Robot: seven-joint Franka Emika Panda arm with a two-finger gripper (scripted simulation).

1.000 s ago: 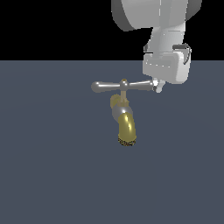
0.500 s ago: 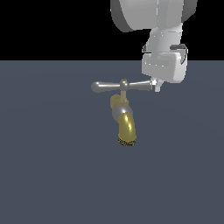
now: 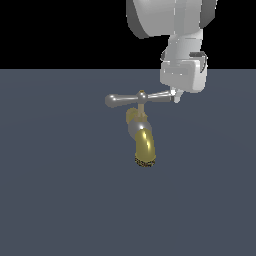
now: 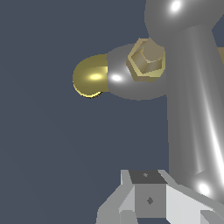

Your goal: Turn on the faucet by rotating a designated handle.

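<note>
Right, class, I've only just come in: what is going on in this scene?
A Panda arm is working on a small faucet with a gold spout. Its gripper sits at the end of the silver crossbar handle on the exterior view's right, seemingly touching it. Whether the jaws are open or shut cannot be told. The wrist view shows the handle close up, with a brass hex nut beneath it.

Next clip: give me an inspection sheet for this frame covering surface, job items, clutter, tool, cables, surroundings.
Surface: plain dark grey-blue floor, bare around the faucet.
Faucet: brass-gold spout curving downward, silver collar, thin brass stem.
Handle: silver crossbar lying level, brass cap at centre; wider than the spout.
Clutter: nothing seen.
Tool: at the crossbar's end on the exterior view's right; in the wrist view one finger sits beside the bar; whether it touches, and whether it is open or shut, cannot be told.
Cables: nothing seen.
Surroundings: black backdrop above the floor.
</note>
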